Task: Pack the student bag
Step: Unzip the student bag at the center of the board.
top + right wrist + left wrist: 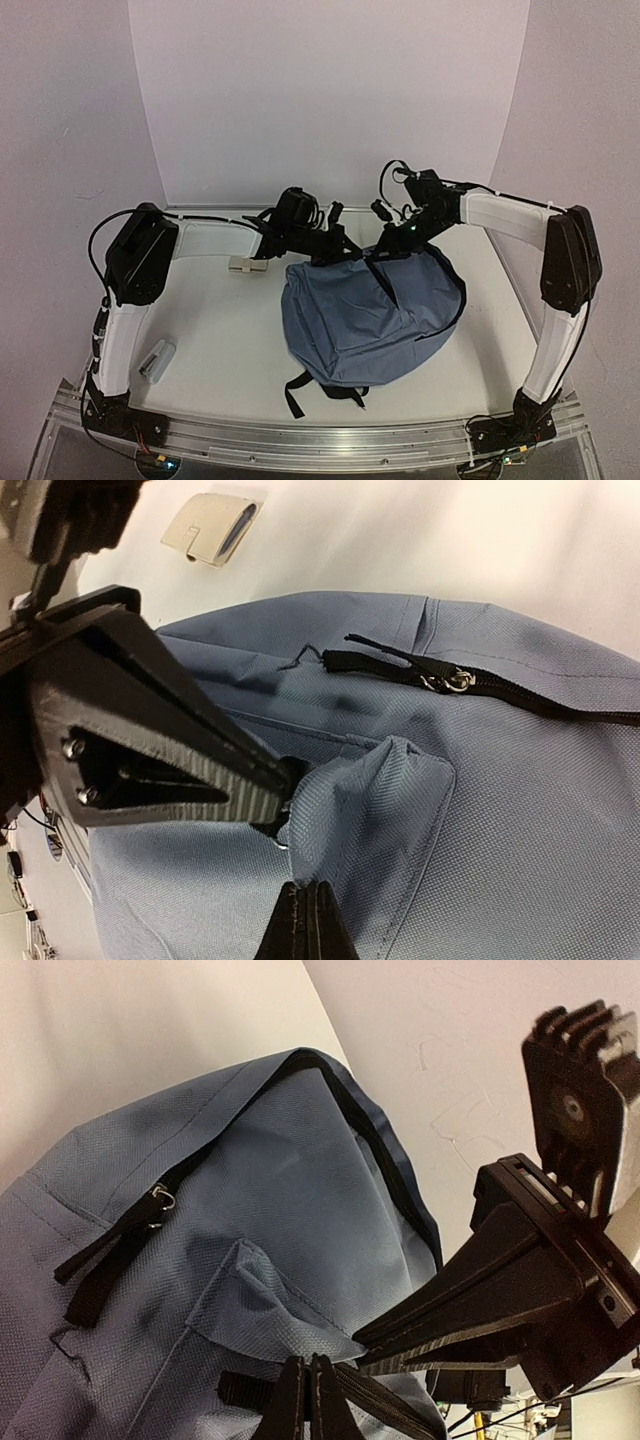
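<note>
So the student bag [370,320] sits a bit right of centre on the tabletop [220,330], top toward the far edge and black straps [300,392] trailing toward the near edge. Both arms are crowded onto its far end. The left gripper [305,1365] and right gripper [306,890] each have their fingers pressed together, tips at the same raised fold of fabric [400,770]. I honestly can't tell if any cloth is actually caught. The zipper pull [455,680] lies just beside that fold and the left gripper's fingers are closed on it. My worry is that the soft fabric slips free, a tug drags the whole bag, or the fingers knock each other. The small beige case [247,265] and pale grey object [157,360] aren't packed yet.
</note>
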Robot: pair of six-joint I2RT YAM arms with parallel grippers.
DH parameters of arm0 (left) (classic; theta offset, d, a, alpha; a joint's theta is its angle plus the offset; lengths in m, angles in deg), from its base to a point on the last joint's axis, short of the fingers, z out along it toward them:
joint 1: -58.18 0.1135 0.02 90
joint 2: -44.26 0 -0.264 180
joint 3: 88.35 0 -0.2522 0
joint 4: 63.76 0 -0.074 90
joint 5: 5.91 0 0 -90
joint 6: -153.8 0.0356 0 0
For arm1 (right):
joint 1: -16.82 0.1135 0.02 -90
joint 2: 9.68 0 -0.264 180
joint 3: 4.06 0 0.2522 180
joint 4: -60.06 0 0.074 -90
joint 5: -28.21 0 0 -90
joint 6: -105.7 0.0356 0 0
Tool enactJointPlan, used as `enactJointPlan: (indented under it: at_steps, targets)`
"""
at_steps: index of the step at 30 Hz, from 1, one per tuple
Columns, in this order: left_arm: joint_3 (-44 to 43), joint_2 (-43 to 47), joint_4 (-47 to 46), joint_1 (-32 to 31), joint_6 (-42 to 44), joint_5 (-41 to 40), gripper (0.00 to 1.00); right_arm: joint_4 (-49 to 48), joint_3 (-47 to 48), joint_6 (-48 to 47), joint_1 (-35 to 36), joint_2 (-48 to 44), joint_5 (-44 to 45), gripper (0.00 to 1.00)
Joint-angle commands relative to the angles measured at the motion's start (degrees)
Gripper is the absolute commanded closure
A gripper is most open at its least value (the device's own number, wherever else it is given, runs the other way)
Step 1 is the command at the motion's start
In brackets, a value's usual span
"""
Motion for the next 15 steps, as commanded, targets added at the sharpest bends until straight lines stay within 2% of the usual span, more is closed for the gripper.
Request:
enactJointPlan:
  at_steps: [1,7,15]
  targets:
    - [0.4,5.7,0.6,-3.3,4.8,0.8,1.00,-1.4,2.7,1.6,0.0,1.6,1.4,1.00]
    - [-1.9,5.6,4.6,-5.9,9.1,-1.2,1.00,-1.5,2.9,2.1,0.0,2.5,2.1,1.00]
    - [0.0,6.6,7.3,-8.9,12.8,-2.4,1.00,-1.4,3.8,2.2,-0.4,2.7,2.2,1.00]
